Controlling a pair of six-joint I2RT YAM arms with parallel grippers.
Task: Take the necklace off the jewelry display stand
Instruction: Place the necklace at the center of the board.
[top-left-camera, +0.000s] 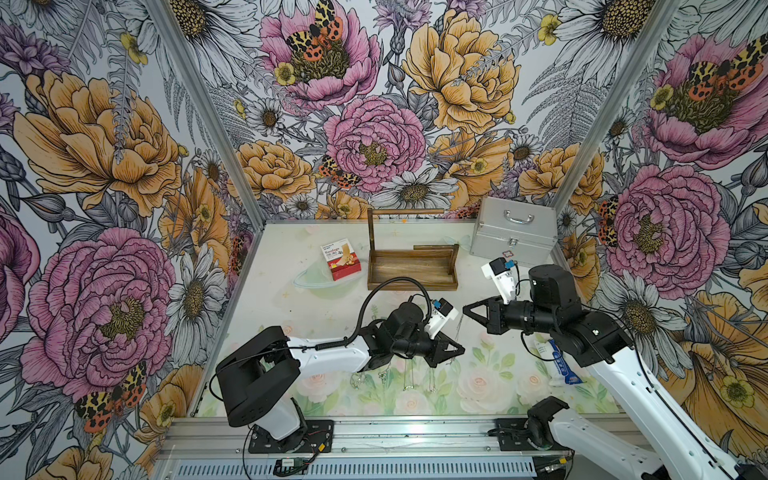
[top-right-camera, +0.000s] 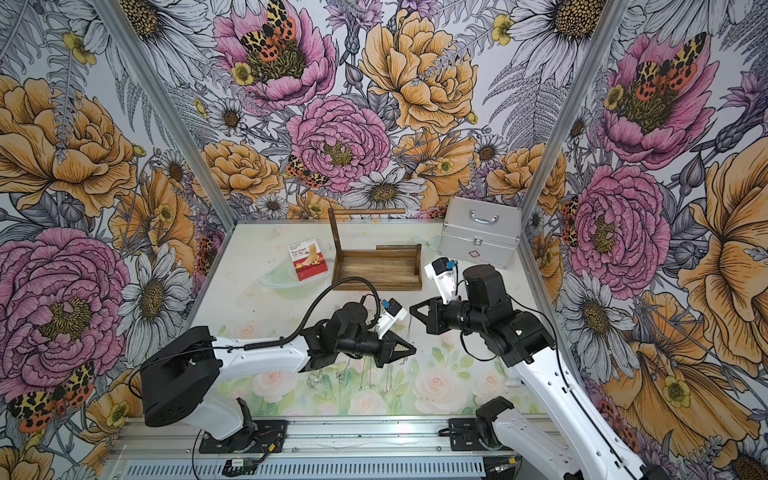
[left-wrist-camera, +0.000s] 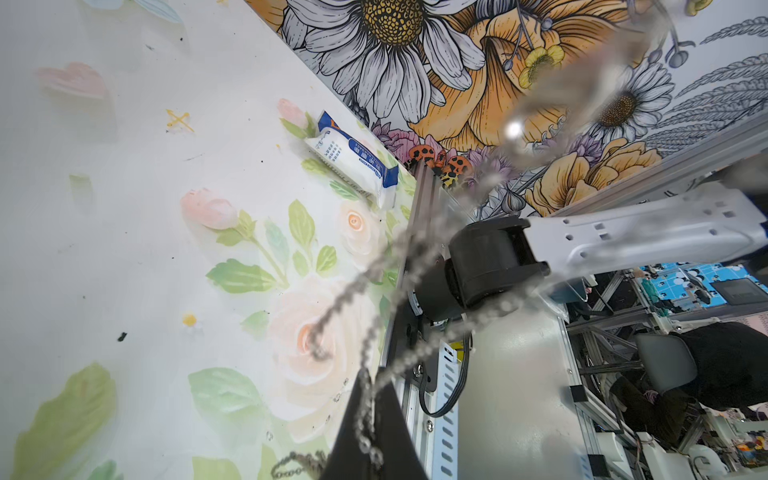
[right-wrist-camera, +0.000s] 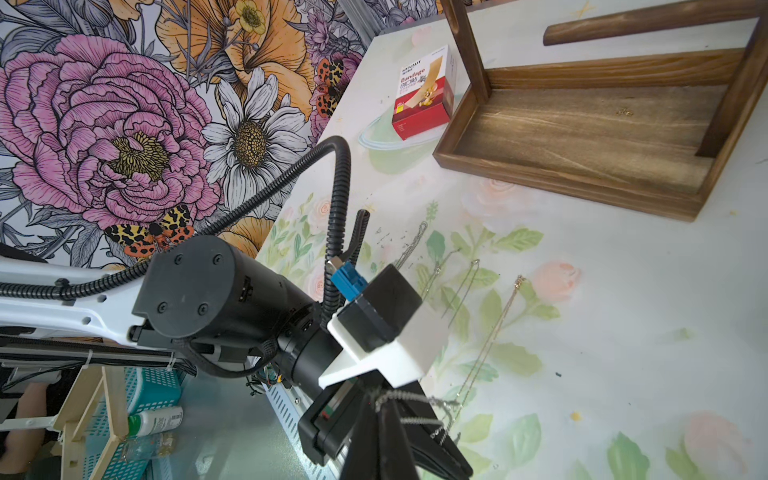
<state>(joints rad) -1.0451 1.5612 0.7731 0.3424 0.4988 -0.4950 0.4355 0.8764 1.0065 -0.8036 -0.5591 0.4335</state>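
Your left gripper (top-left-camera: 460, 350) hangs over the middle of the bench (top-left-camera: 286, 316), toward the front edge. Its jaws are closed on the necklace (left-wrist-camera: 365, 419), whose chain runs between its fingers. Your right gripper (top-left-camera: 466, 311) faces it tip to tip from just beyond, also closed, with the same chain bunched at its tip in the right wrist view. Thin strands stretch between the two tips in both top views. The jewelry display stand (top-left-camera: 411, 266) sits well apart at the middle of the far edge. The strip of bench between it and the grippers lies open, crossed only by the left arm's black cable hose (top-left-camera: 392, 279) overhead. A red bandage box (top-left-camera: 340, 259) stands just beside the stand's left end, and a silver case (top-left-camera: 513, 232) fills the far right corner. Other chains (top-left-camera: 409, 380) lie in a row near the front edge below the left gripper. A white packet (top-left-camera: 563, 368) lies by the right edge under your right arm.
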